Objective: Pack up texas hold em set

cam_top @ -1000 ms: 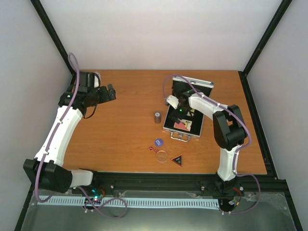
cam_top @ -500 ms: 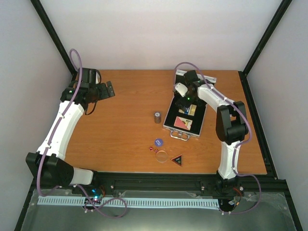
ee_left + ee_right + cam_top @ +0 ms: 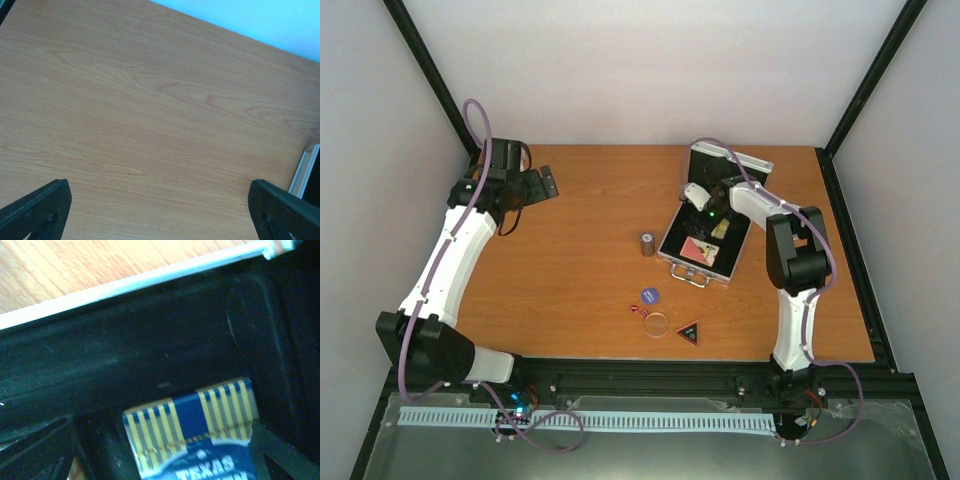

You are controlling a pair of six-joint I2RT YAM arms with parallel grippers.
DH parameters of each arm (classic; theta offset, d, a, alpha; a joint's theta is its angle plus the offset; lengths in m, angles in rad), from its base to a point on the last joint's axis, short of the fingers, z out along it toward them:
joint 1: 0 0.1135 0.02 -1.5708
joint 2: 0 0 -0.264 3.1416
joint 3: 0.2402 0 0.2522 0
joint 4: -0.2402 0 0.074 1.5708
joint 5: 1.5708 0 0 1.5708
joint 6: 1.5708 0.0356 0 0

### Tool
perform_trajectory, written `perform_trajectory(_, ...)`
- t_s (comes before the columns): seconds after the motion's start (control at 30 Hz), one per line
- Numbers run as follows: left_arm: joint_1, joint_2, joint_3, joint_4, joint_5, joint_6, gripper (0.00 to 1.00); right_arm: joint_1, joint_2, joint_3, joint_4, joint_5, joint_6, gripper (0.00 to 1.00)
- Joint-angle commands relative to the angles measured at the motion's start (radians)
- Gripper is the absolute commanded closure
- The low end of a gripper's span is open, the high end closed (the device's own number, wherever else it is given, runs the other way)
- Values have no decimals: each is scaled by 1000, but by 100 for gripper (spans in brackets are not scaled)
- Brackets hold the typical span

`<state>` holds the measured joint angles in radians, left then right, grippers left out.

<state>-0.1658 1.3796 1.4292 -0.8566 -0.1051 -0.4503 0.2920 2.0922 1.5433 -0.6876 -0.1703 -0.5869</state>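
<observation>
**Operator:** How did my arms stand?

**Observer:** You had both bolted at the near edge of the table [image 3: 570, 270]. Your left arm reached up the left side to the far-left corner. The left gripper [image 3: 542, 183] hung over bare wood with its fingers [image 3: 35, 210] spread wide and nothing between them. Your right arm rose from its base, folded at the elbow and reached left and down into the case [image 3: 667, 260]. The right gripper [image 3: 703, 203] pointed into the black lining at the far end. Its jaws were apart, wider than the blue-gold deck [image 3: 192, 432] beneath them, and they clamped nothing.

**Operator:** What was there to count, starting nearest me?

**Observer:** Five kinds of loose pieces lay on the wood in front and to the left of the case:
- one black triangle [image 3: 690, 332]
- one clear disc [image 3: 657, 324]
- what looked like two red dice [image 3: 644, 313], though they were too small to be sure
- one blue chip [image 3: 650, 295]
- one dark cylinder [image 3: 647, 244], standing upright farther back

Inside the case you had two decks. The red deck [image 3: 698, 251] was nearer the handle [image 3: 692, 277], and the blue-gold one was beyond it. The lid [image 3: 732, 160] stood open at the far end.

**Operator:** And against a second before?

**Observer:** You had carried the right gripper from over the middle of the case to its far end, which uncovered the blue-gold deck. The case itself had turned a little. Your left gripper had drifted slightly farther away.
</observation>
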Motion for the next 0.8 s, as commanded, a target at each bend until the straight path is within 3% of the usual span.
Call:
perform_trajectory(0.0, -5, -15, 53, -4, -6, -14, 0, -20, 54, -74, -42, 49, 46, 5)
perform_trajectory(0.33, -5, -50, 42, -1, 15, -9, 0, -5, -33, -110, -32, -5, 93, 8)
perform_trajectory(0.5, -5, -68, 40, 3, 21, -1, 0, 12, -166, -127, 18, -143, 115, 7)
perform_trajectory(0.77, -4, -87, 25, -1, 56, -17, 0, 76, -203, -125, -53, -131, 137, 7)
